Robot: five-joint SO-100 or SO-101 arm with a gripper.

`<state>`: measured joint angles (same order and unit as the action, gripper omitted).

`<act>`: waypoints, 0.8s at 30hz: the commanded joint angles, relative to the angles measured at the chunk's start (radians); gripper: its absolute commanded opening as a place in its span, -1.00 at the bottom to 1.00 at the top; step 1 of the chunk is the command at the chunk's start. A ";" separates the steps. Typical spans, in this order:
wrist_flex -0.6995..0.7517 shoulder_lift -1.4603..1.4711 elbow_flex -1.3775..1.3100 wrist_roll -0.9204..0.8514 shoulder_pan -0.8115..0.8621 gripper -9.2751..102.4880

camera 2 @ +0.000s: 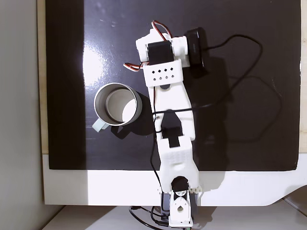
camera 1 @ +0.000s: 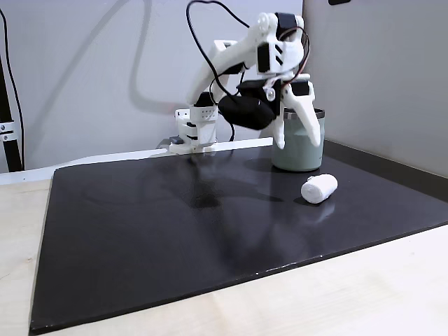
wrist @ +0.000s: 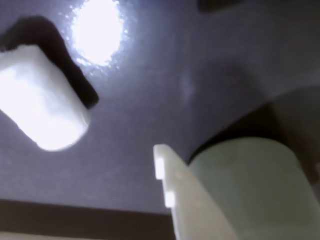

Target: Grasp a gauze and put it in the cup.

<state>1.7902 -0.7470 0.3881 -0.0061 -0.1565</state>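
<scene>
The gauze (camera 1: 319, 187) is a small white roll lying on its side on the black mat (camera 1: 175, 224), just in front of the cup (camera 1: 301, 161). That cup is pale sage green with a steel rim (camera 2: 96, 103). My gripper (camera 1: 297, 143) hangs open above the mat, its two white fingers spread in front of the cup, a short way above and behind the gauze. Nothing is between the fingers. In the wrist view the gauze (wrist: 42, 100) lies at the upper left, the cup (wrist: 255, 190) at the lower right, and one white finger (wrist: 182, 200) rises from the bottom edge.
The mat lies on a light wooden table (camera 1: 364, 294). A grey wall (camera 1: 378, 70) stands close behind the cup. The arm's base (camera 1: 192, 129) sits at the mat's far edge, and a black cable (camera 2: 249, 96) loops over the mat.
</scene>
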 commanded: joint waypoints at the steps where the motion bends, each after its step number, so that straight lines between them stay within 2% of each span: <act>1: 0.002 0.054 -0.130 -0.009 0.000 -0.09; 18: -0.094 0.368 -0.431 0.009 -0.054 -0.09; 24: -0.135 0.420 -0.472 0.034 -0.077 -0.17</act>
<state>1.6751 -0.3160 -0.0199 0.0199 -0.2209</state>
